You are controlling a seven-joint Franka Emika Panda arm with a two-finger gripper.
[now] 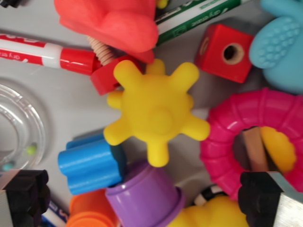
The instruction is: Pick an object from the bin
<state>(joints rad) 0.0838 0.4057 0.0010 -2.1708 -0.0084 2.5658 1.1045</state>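
The wrist view looks straight down into a bin (71,99) with a grey floor, crowded with toys. A yellow spiky rubber ball (156,111) lies in the middle. My gripper (142,196) hangs over the toys at the bottom of the view, open, with one black fingertip (23,196) at the lower left and the other (265,196) at the lower right. Nothing is held between them. Between the fingertips lie a purple cup (144,194), a blue flower-shaped block (90,163) and an orange piece (90,210).
A pink ribbed ring (222,142) lies to the right, a red wooden cube with a hole (225,52) above it, a light blue bumpy toy (279,47) at top right. A red soft toy (113,21), red marker (42,54), green marker (194,19) and clear ring (19,127) fill the rest.
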